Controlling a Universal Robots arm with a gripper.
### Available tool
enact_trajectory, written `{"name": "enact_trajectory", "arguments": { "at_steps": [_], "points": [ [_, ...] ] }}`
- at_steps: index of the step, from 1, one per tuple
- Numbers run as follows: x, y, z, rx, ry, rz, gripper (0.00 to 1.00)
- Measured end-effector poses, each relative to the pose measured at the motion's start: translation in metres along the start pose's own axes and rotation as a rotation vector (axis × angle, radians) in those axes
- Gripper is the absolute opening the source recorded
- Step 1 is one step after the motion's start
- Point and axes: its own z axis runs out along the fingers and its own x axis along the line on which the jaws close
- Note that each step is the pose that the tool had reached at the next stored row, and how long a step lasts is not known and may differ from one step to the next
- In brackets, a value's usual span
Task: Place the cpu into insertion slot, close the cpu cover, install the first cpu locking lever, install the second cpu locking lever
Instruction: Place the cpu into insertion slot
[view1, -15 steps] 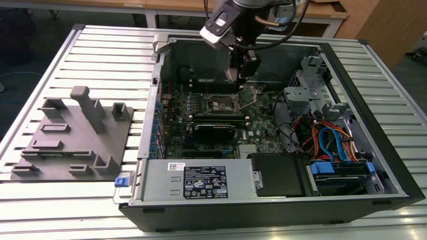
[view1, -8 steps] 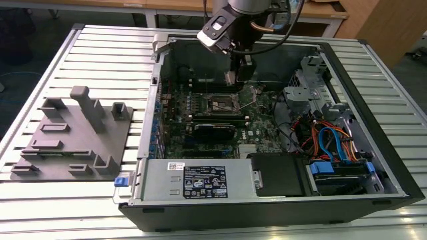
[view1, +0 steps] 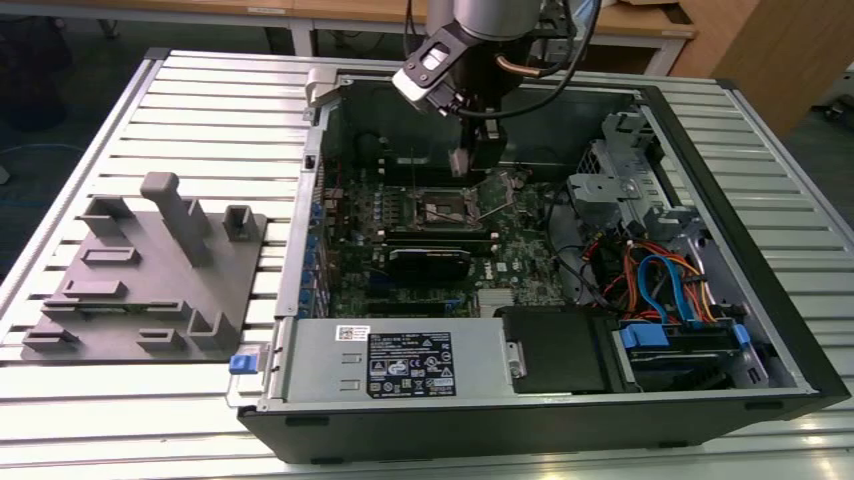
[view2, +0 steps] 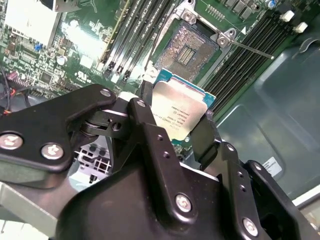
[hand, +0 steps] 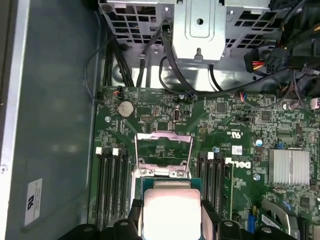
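Observation:
My gripper (view1: 471, 158) hangs inside the open computer case, just above the insertion slot (view1: 447, 208) on the green motherboard. In both wrist views it is shut on the cpu (view2: 181, 111), a small square chip with a silver top, held by its edges between the black fingers (view2: 146, 102). The slot (view2: 190, 46) lies open and empty a short way beyond the chip. The cpu (hand: 171, 207) hides most of the slot in the first wrist view. The cpu cover (hand: 164, 149), a thin silver frame, stands swung back. A thin locking lever (view2: 250, 50) sticks out beside the slot.
Black memory slots (hand: 112, 185) flank the socket on both sides. A metal drive cage (view1: 627, 190), a cable bundle (view1: 667, 280) and a power supply (view1: 387, 360) fill the case. A silver heatsink (hand: 291, 167) sits nearby. A grey fixture plate (view1: 147, 270) lies on the table at the exterior view's left.

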Motion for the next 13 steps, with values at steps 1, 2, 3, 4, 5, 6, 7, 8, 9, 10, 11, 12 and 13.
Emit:
{"name": "enact_trajectory", "arguments": {
  "at_steps": [1, 2, 3, 4, 5, 6, 7, 8, 9, 10, 11, 12, 13],
  "points": [
    [0.0, -0.0001, 0.0005, 0.0005, -0.0002, 0.004, 0.54],
    [0.0, -0.0001, 0.0008, 0.0009, -0.0003, 0.004, 0.54],
    [0.0, -0.0001, 0.0009, 0.0011, -0.0004, 0.004, 0.54],
    [0.0, -0.0002, 0.0009, 0.0012, -0.0005, 0.004, 0.54],
    [0.0, -0.0003, 0.001, 0.0011, -0.0004, 0.004, 0.54],
    [0.0, -0.0003, 0.0011, 0.0011, -0.0003, 0.004, 0.54],
    [0.0, -0.0003, 0.0012, 0.001, -0.0002, 0.004, 0.54],
    [0.0, -0.0005, 0.0012, 0.001, -0.0002, 0.004, 0.54],
    [0.0, -0.0006, 0.0012, 0.001, -0.0001, 0.004, 0.54],
    [0.0, -0.0008, 0.0012, 0.001, -0.0002, 0.004, 0.54],
    [0.0, -0.0009, 0.0013, 0.001, -0.0002, 0.004, 0.54],
    [0.0, -0.0011, 0.0017, 0.0009, 0.0001, 0.004, 0.54],
    [0.0, -0.0015, 0.0023, 0.0008, 0.0002, 0.003, 0.54]
  ]
}}
